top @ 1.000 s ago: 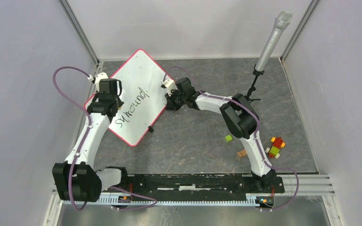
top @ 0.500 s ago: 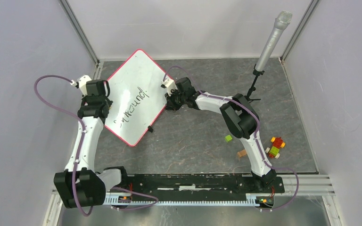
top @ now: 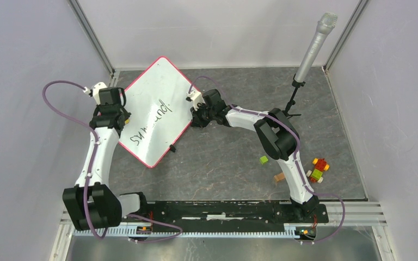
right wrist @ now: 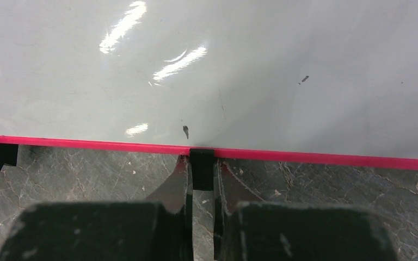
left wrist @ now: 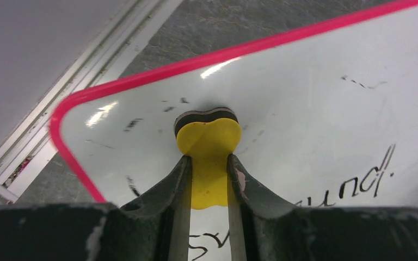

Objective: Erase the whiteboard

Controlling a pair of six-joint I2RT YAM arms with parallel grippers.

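Observation:
The whiteboard (top: 160,87) lies tilted and turned like a diamond, with a pink rim and dark handwriting (top: 149,125) across its near half. My left gripper (top: 111,118) is over the board's left corner, shut on a yellow eraser (left wrist: 208,136) whose black felt presses on the white surface (left wrist: 315,81). The writing (left wrist: 362,182) is to the right of the eraser. My right gripper (top: 197,115) is at the board's right edge, shut on a black edge clip (right wrist: 202,168) on the pink rim below the white surface (right wrist: 250,65).
A microphone on a stand (top: 314,46) rises at the back right. Toy blocks (top: 318,169), a green block (top: 263,160) and a wooden block (top: 278,177) lie at the right. Another black clip (top: 173,148) sits on the board's near-right edge. Enclosure walls stand close on the left.
My left gripper moved with the eraser a little way over the board's left corner. The middle letters look fainter. The right arm and the board have not moved.

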